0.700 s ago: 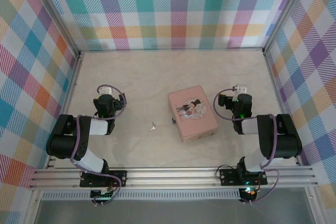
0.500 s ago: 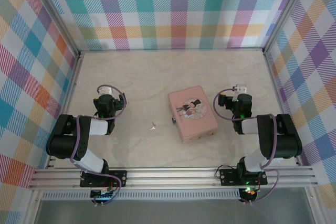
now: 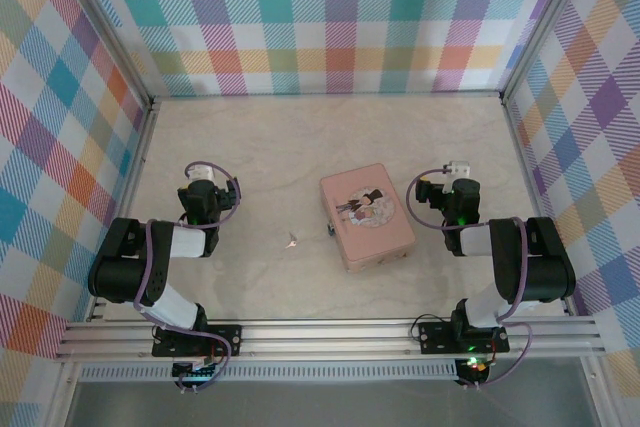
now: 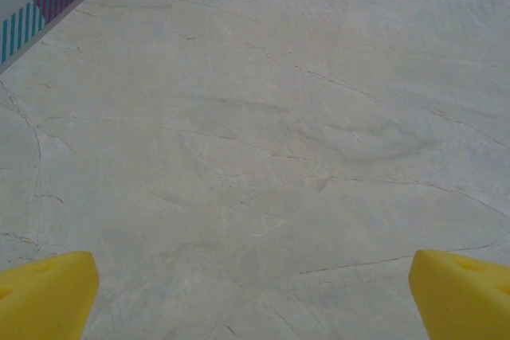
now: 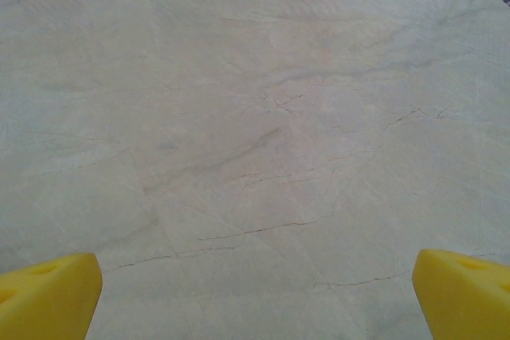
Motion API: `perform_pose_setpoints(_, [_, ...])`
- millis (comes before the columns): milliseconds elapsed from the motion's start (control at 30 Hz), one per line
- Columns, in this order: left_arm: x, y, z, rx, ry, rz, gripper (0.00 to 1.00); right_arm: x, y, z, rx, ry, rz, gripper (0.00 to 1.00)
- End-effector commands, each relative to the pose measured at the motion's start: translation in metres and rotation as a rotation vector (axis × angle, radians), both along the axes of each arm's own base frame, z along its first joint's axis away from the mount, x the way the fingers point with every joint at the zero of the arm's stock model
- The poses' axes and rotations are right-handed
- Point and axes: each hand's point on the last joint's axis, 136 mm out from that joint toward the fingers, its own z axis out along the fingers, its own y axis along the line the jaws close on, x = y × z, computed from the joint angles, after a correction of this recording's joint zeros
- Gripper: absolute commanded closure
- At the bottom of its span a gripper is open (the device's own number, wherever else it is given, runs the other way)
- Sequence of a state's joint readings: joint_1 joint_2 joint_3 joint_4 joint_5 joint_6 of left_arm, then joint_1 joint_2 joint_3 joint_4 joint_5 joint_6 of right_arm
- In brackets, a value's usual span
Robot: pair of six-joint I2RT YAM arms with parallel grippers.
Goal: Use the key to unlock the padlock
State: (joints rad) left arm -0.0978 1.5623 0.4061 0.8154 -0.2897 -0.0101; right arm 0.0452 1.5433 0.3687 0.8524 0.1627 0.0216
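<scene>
The key, a tiny pale silvery piece, lies on the marbled table between the two arms. A small dark piece that looks like the padlock sits against the left edge of the pink picture tin. My left gripper rests well to the left of the key. My right gripper sits just right of the tin. In the left wrist view the left gripper is open, its yellow fingertips far apart over bare table. The right gripper stands open the same way, its fingertips wide.
Checked, multicoloured walls close in the table on the back and both sides. An aluminium rail runs along the near edge by the arm bases. Bare tabletop stretches behind the tin.
</scene>
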Motion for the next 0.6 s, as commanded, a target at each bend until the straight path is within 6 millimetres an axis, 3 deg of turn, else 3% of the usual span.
perform_pose_setpoints(0, [0.001,-0.003,0.005,0.006,-0.026,-0.003,0.0,0.009,0.001,0.016,0.019,-0.051,0.005,0.0])
perform_pose_setpoints(333, [0.001,-0.001,0.007,0.007,-0.027,0.01,0.0,0.008,-0.001,0.021,0.022,-0.037,-0.008,0.0])
perform_pose_setpoints(467, [0.003,-0.003,0.017,0.019,0.002,0.004,0.0,0.005,-0.002,0.049,0.017,-0.047,-0.012,0.0])
perform_pose_setpoints(567, [0.008,0.002,0.035,0.032,0.057,0.04,0.0,-0.003,0.001,0.071,0.033,-0.065,0.004,0.0])
